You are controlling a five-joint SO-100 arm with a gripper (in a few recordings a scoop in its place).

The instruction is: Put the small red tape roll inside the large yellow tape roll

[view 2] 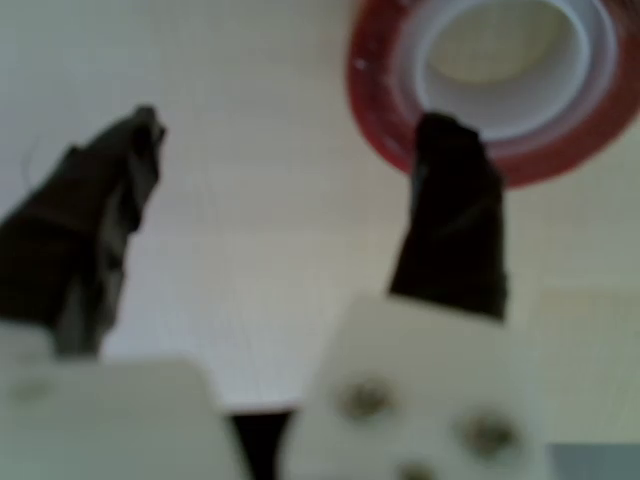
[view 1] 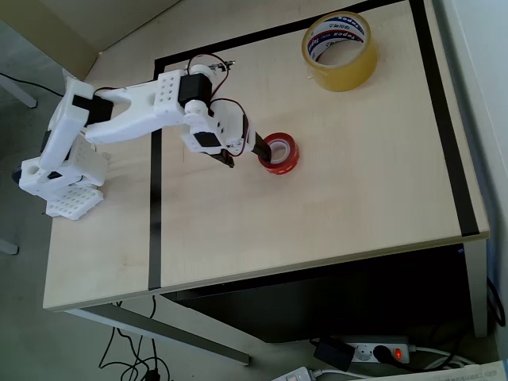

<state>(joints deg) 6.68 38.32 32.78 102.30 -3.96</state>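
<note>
Fingers (view 2: 130, 190) stand wide apart and hold nothing; in the wrist view one dark tip sits over the near wall of the small red tape roll (view 2: 500, 90), seemingly touching or just short of it, while the other hangs over bare tabletop (view 2: 280, 250) well to the left of the roll. In the overhead view the gripper (view 1: 242, 155) reaches the roll (view 1: 279, 153) from its left side, one tip at the rim.

To grasp well, I judge the arm should shift so the roll's wall lies between the two tips, one tip dropping into the white core and the other outside the red band, then close gently so the light ring does not skid away.

Beyond the fingers, farther along the tabletop and well apart from the red roll, the large yellow tape roll (view 1: 340, 50) lies flat with its opening upward, ready to receive it.
</note>
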